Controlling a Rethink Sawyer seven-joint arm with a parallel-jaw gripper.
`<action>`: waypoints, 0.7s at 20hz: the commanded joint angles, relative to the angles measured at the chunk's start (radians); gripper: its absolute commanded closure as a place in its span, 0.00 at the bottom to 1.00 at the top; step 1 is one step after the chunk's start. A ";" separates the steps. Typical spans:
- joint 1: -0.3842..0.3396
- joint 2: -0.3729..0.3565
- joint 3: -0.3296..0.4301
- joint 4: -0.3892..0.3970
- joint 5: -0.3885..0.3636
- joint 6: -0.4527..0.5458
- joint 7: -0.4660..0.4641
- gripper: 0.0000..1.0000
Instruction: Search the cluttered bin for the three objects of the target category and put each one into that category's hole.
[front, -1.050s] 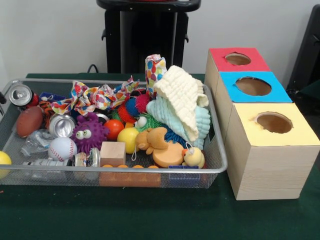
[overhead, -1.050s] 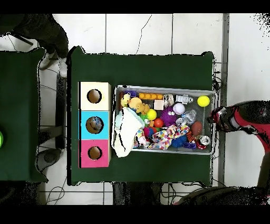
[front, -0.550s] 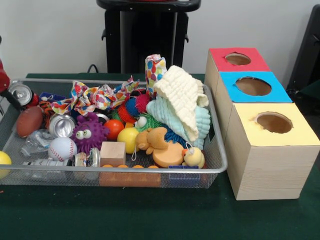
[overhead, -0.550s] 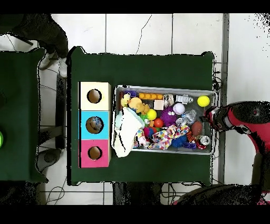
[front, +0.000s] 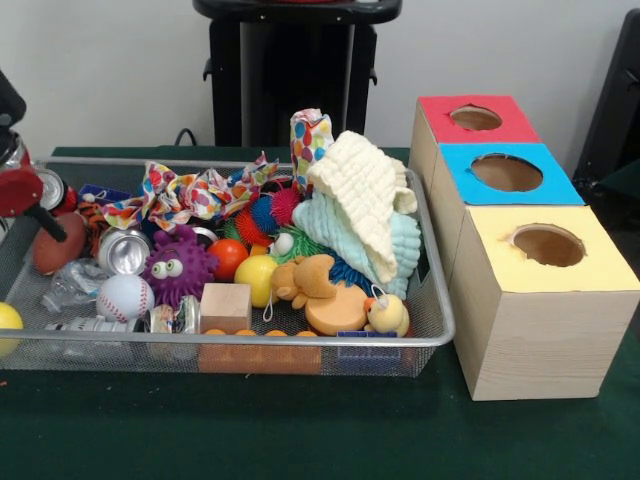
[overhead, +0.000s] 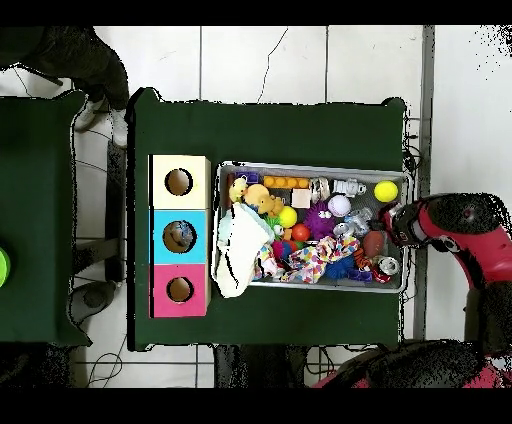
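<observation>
- We're seeing the gripper hanging over the wire bin's end by the toy football and soda can.
- Open or closed: we can't tell.
- Toys are sitting piled in the bin; red, blue and yellow hole boxes are standing just beside it.

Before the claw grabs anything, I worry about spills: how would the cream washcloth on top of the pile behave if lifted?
The cream washcloth lies draped and folded over the blue cloth, so it is probably floppy and light. It would likely sag and might drag neighbouring toys along.
</observation>
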 joint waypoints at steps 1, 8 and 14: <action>-0.016 0.081 0.109 -0.008 0.009 -0.077 0.020 1.00; -0.037 0.148 0.112 -0.133 -0.045 -0.071 -0.059 1.00; -0.053 0.190 0.124 -0.168 -0.059 -0.102 -0.086 1.00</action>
